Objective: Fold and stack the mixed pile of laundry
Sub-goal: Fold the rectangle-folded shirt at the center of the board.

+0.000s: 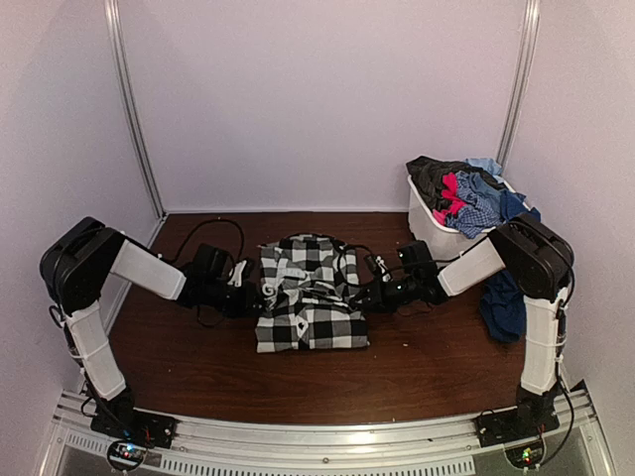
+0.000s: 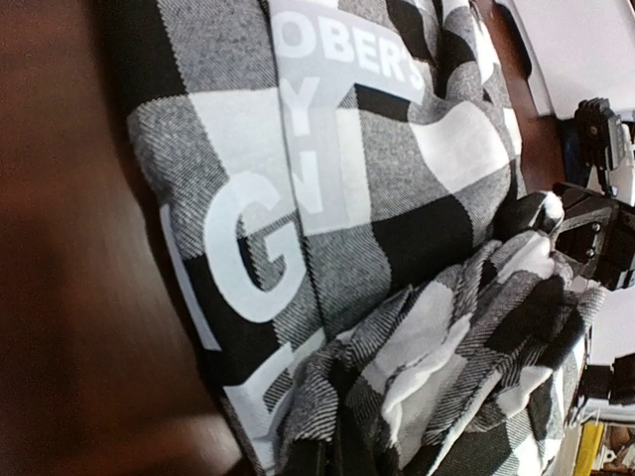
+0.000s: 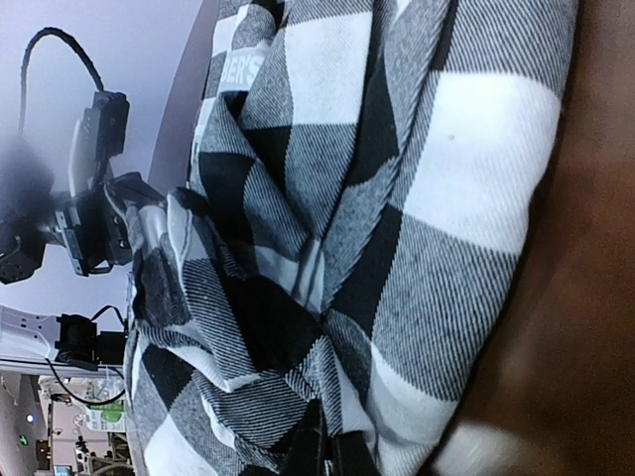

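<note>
The black-and-white checked shirt lies bunched at the middle of the brown table, apart from the mixed laundry pile. My left gripper is shut on its left edge and my right gripper on its right edge. In the left wrist view the shirt shows white lettering, and folds of cloth are pinched in the left gripper at the bottom. The right wrist view shows the shirt gathered into the right gripper. The pile sits heaped in the bin.
A white plastic bin stands at the back right, with dark grey, red and light blue plaid items in it. A long navy blue piece hangs down beside the right arm. White walls close in the back and both sides.
</note>
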`<state>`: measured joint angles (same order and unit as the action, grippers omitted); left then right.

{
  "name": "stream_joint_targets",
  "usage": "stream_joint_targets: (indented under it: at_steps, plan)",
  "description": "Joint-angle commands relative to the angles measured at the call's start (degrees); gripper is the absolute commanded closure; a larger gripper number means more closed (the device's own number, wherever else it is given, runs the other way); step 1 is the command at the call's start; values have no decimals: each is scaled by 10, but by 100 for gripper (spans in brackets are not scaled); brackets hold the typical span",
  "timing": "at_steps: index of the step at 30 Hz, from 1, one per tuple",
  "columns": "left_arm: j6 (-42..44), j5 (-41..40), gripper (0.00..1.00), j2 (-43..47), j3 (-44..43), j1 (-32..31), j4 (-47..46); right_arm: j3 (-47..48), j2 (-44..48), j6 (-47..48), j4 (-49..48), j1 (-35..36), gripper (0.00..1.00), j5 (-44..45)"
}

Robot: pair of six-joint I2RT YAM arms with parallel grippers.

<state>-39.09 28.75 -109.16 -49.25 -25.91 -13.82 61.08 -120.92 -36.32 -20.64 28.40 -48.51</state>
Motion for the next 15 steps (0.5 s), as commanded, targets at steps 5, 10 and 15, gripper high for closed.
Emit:
stream_joint_targets:
  at_steps: [5, 10, 15]
  plan:
    - [-19, -44, 100, 147, 122, -62, 21, -159, 124, -61, -88, 64, 92, 37]
    - [-6, -71, 91, 186, 106, -61, 54, -171, 179, -47, -55, 47, 89, 63]
    - [7, -68, 77, 176, 57, -37, 62, -127, 204, 2, 2, 7, 72, 74]
